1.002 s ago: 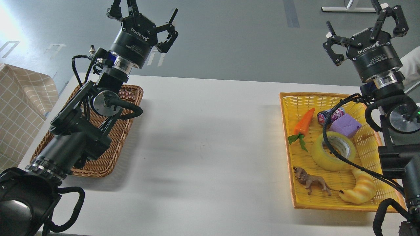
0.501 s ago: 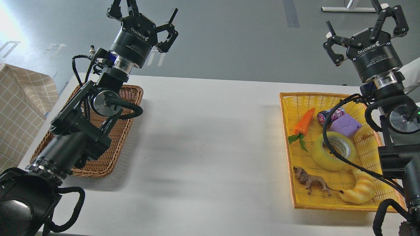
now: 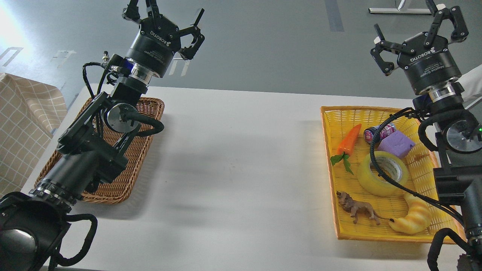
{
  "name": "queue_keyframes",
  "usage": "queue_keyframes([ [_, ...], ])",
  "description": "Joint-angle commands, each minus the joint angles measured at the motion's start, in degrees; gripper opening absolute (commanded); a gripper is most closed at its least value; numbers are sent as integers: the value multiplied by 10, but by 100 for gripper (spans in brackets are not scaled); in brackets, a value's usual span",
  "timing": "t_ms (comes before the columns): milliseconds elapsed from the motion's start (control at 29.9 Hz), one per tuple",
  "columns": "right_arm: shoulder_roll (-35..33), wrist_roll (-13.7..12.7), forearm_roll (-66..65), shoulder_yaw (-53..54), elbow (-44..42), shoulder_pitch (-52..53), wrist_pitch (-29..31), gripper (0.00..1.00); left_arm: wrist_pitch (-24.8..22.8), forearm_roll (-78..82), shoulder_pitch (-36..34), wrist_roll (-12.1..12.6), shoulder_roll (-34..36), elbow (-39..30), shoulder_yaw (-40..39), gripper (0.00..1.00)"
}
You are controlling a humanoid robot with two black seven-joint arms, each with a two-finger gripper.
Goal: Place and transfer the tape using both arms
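Lying in the yellow basket (image 3: 327, 128): tape (image 3: 371, 177), carrot (image 3: 349, 140).

Illumination is bright and even, with diffuse overhead light. A strong overexposed glare patch sits on the floor (image 3: 9, 28) at the upper-left corner, washing out detail there. The white table (image 3: 233, 158) carries soft, blurred-edge shadows: a broad one right of the brown wicker basket (image 3: 147, 143) and a narrow one beneath the near rim of the yellow basket (image 3: 331, 180). Focus is sharp across the frame; gripper lettering is legible. Straight table edges bow slightly toward the frame borders, indicating mild wide-angle distortion.
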Motion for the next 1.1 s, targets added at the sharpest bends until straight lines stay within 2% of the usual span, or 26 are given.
queue_keyframes([
  [0,0,0,0,0,0,0,0,100,0,0,0,0,0,0,0,98],
  [1069,0,0,0,0,0,-1,0,100,0,-1,0,-3,0,0,1,98],
])
